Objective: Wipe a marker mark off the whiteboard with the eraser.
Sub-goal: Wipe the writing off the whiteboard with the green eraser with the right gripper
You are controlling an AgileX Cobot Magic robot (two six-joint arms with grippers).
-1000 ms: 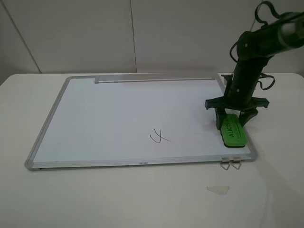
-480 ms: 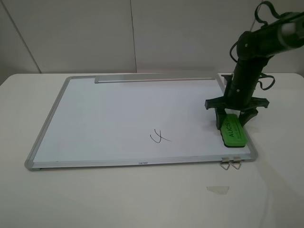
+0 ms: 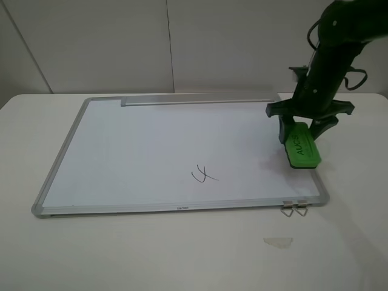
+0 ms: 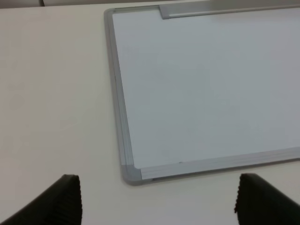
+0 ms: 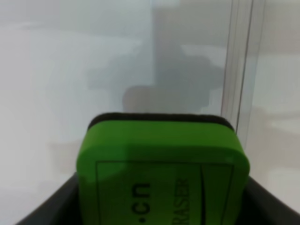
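The whiteboard (image 3: pixel 145 133) lies flat on the table, its grey tray strip (image 3: pixel 197 101) along the far edge. A small black marker mark (image 3: pixel 204 176) sits right of the board's middle, toward the near edge. My right gripper (image 3: pixel 301 130) is shut on the green eraser (image 3: pixel 300 147), holding it tilted and lifted above the board's right edge, well right of the mark. In the right wrist view the eraser (image 5: pixel 161 173) fills the foreground over the board frame (image 5: pixel 239 70). The left gripper (image 4: pixel 159 206) is open off the board's near-left corner (image 4: pixel 131 172), and the high view does not show it.
Two metal clips (image 3: pixel 294 208) stick out from the board's near-right corner. A small pale scrap (image 3: pixel 277 242) lies on the white table in front of them. The wall stands just behind the board.
The right gripper has lifted the eraser off the board's near-right corner and carried it up and slightly back. The mark and the board are unchanged.
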